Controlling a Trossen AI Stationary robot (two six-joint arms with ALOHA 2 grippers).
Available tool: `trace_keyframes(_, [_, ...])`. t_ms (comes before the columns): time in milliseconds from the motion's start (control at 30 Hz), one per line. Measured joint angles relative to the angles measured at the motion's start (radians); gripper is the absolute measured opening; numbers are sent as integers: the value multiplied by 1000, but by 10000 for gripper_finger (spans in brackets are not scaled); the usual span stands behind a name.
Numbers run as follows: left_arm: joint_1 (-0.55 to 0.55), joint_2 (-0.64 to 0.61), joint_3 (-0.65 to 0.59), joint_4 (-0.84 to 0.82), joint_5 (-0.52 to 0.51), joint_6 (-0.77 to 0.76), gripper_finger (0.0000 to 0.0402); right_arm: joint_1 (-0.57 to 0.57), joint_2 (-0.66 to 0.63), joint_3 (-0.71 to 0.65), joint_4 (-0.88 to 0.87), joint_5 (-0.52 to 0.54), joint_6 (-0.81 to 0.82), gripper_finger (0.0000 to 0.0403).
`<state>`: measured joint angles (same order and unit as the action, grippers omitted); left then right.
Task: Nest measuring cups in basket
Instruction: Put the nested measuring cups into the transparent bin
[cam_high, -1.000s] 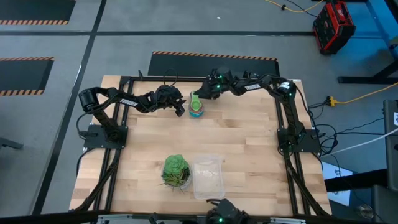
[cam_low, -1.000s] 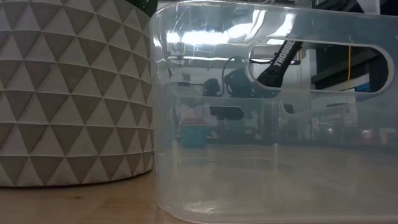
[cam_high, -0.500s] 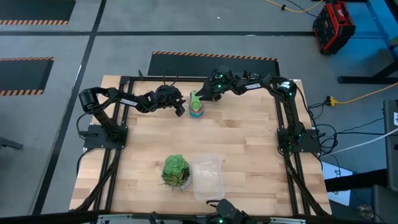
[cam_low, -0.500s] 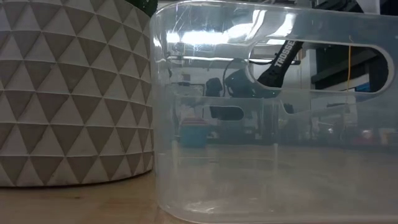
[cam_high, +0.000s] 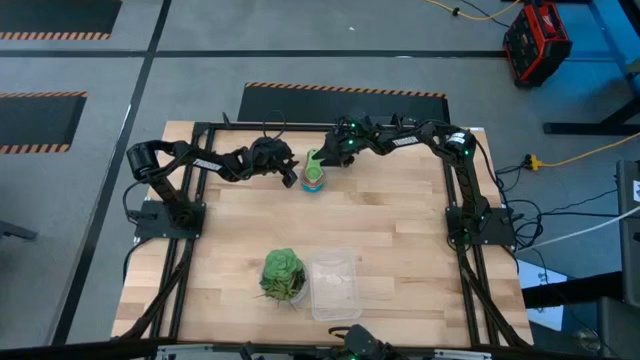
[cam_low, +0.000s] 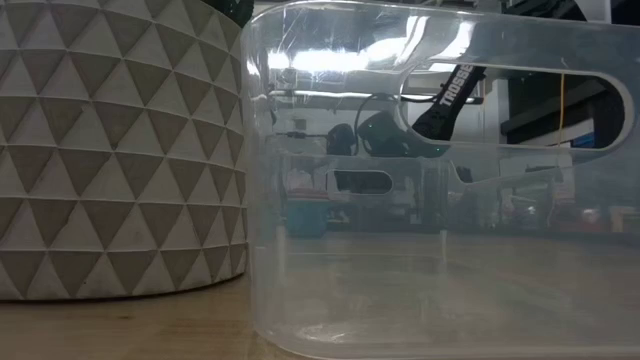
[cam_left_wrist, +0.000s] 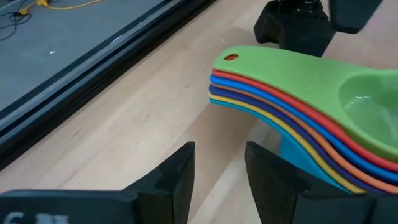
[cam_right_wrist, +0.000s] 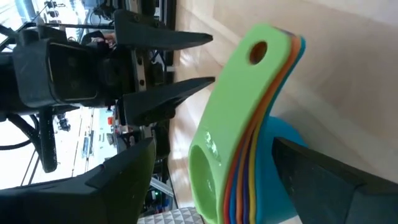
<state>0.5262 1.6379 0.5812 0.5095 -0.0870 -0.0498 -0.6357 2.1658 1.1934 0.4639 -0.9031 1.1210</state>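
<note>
green plastic tops the stack of measuring cups (cam_high: 315, 172), and that stack stands between the two grippers at the far side of the table (cam_high: 400, 230). the right gripper (cam_high: 331, 160) has its fingers spread wide, one on either side of the stack; in the right wrist view the cups (cam_right_wrist: 249, 124) sit in the gap between those fingers (cam_right_wrist: 124, 177), with no finger seen touching them. the left gripper (cam_high: 289, 175) is just beside the stack on the other side, its fingers (cam_left_wrist: 174, 177) parted with a narrow gap between them, holding nothing, the tips aimed at the fanned handles (cam_left_wrist: 273, 93) but short of them.

in the left wrist view the cups are nested: green on top, then red, blue, orange, dark blue, yellow, and a light blue bowl at the bottom, the handles (cam_right_wrist: 264, 68) lined up one over another.

well apart from all this, at the near edge of the table, the clear basket (cam_high: 335, 285) lies with nothing visible in it, and the green leafy ball (cam_high: 283, 272) sits just beside it. in the low view the basket's see-through wall (cam_low: 440, 180) fills most of the frame, next to a white pot with a triangle pattern (cam_low: 120, 150), and the cup stack (cam_low: 305, 215) shows faintly through the plastic, far behind.
</note>
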Motion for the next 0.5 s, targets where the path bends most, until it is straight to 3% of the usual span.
trace_keyframes(500, [11,0,0,1,0,-28,135,0,0,0,1,-8,0,327])
